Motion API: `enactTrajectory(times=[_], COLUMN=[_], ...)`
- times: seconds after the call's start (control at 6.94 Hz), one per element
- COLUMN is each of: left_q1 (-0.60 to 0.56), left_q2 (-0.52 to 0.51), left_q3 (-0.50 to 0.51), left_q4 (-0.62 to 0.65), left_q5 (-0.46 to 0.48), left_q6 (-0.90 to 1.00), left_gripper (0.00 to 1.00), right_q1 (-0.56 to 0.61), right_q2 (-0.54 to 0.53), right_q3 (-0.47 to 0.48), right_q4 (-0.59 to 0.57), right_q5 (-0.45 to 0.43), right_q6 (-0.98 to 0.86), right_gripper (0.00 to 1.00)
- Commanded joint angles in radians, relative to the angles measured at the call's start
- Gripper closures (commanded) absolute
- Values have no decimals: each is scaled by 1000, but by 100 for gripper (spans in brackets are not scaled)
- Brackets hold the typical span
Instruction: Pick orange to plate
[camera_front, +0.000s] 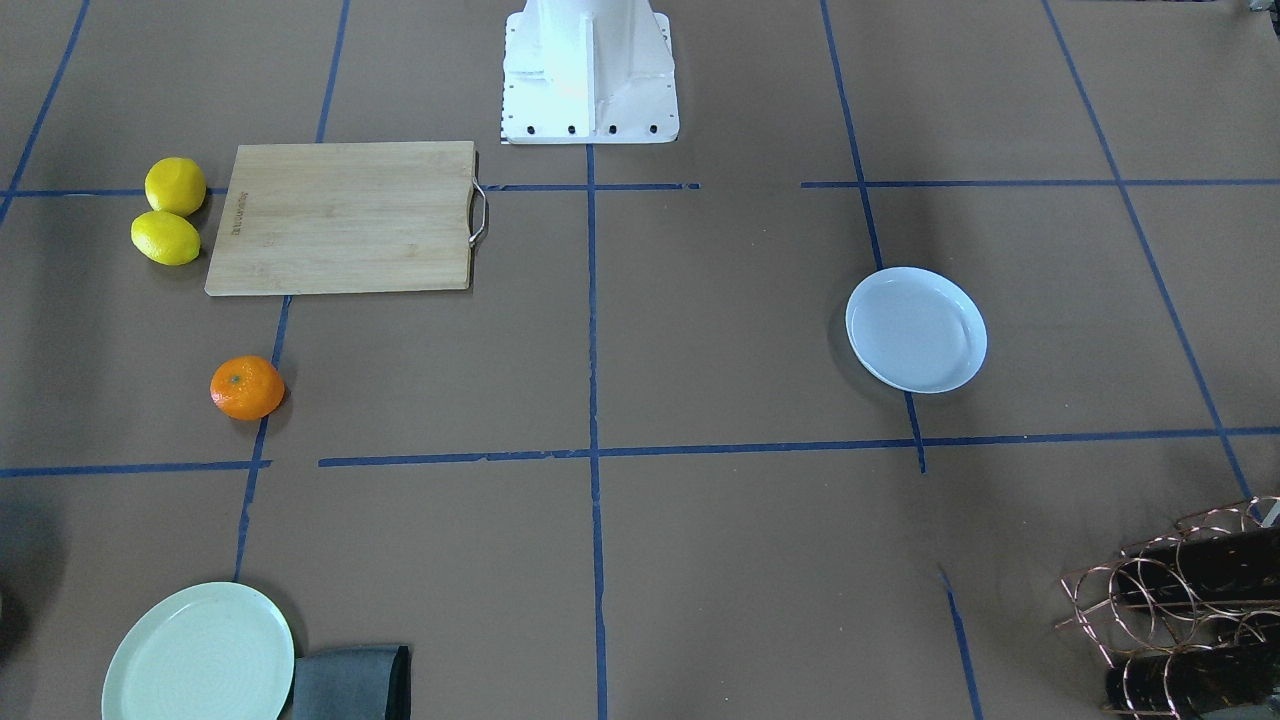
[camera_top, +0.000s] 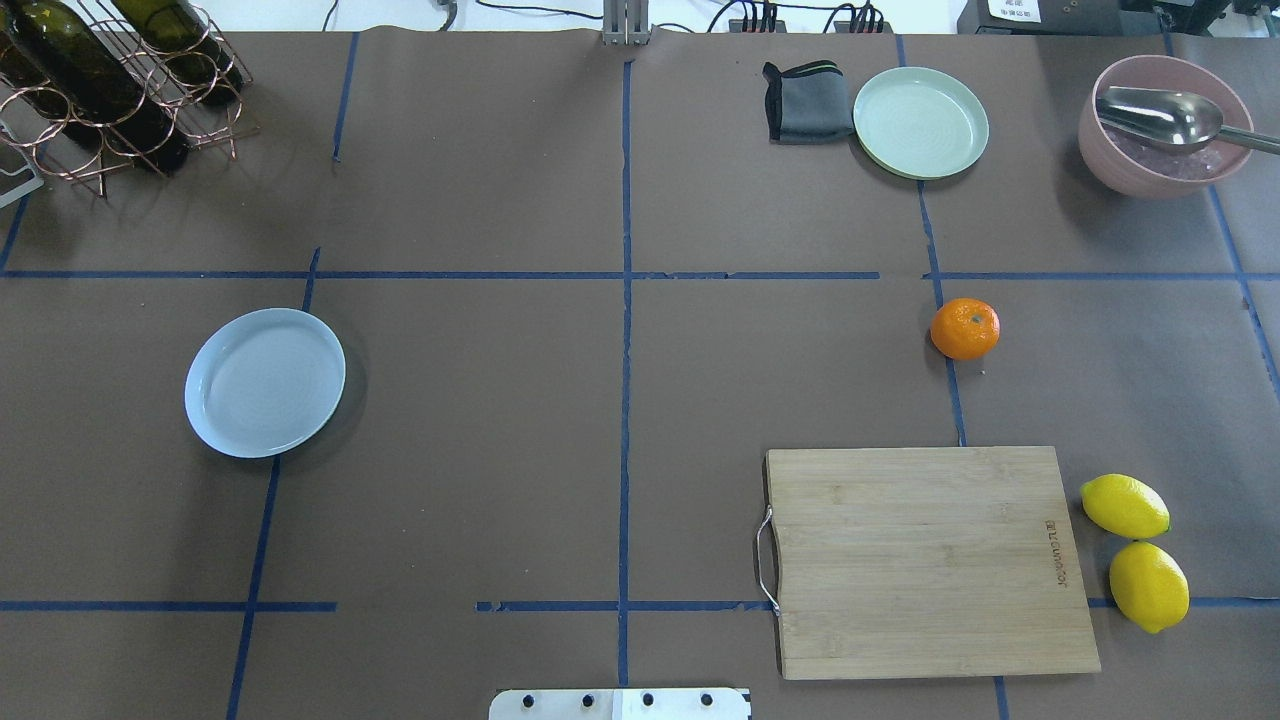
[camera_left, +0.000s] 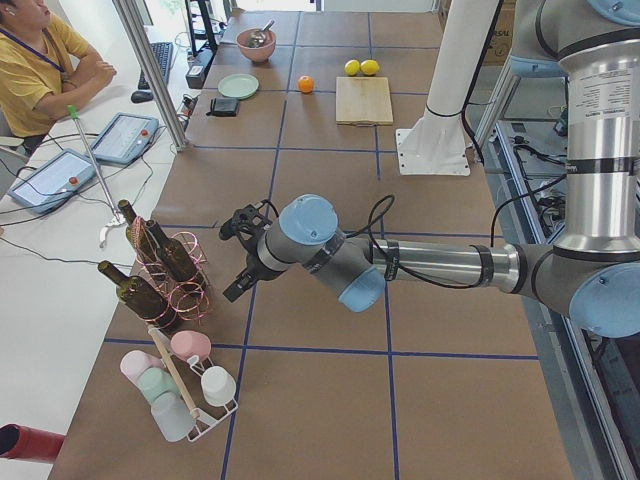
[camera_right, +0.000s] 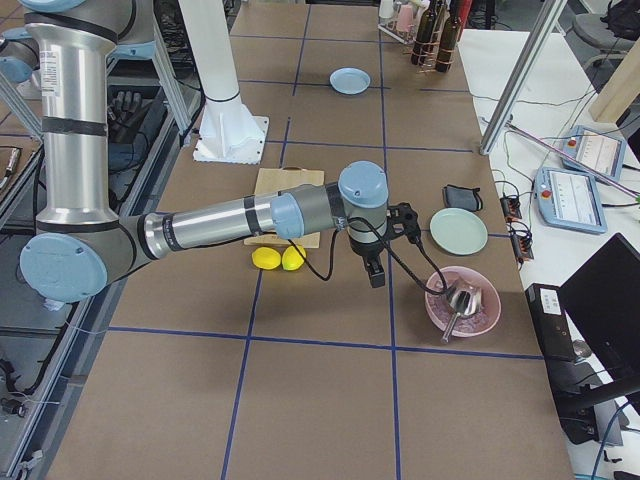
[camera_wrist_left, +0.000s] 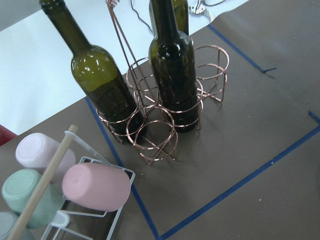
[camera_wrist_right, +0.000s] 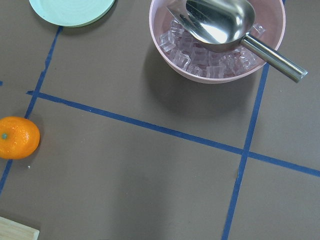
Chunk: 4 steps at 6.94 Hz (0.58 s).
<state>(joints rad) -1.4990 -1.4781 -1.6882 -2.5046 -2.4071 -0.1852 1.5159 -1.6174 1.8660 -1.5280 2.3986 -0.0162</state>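
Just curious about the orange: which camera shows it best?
The overhead view: the orange is whole, sharp, stem dimple visible. The front view shows it nearly as well; the right wrist view catches it at the edge; the left side view shows it tiny. Others miss it.

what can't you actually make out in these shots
- Left hand: seen only in the exterior left view, where it is open.
- Right hand: seen only in the exterior right view; also open.
- Orange: hidden in the exterior right view behind the right arm.
- Wine rack: cut off by the front-facing view's edge.
- Cutting board: its print is too small to read.
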Motion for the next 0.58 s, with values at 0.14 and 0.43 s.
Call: enactTrajectory(times=[0.14,0.43], left_q1=[280,490], left_q2=[32,44], left_q3=[1,1], left_q4=[-129,-129], left_q5=[113,388], left_q6=[-332,-565], left_gripper=[0,0], right_q1=[0,0], right_q2=[-9,-13], right_q3=[-1,-1], right_q4=[2,2], right_q5=[1,-1], right_q6=[-2,-2], right_gripper=[0,0])
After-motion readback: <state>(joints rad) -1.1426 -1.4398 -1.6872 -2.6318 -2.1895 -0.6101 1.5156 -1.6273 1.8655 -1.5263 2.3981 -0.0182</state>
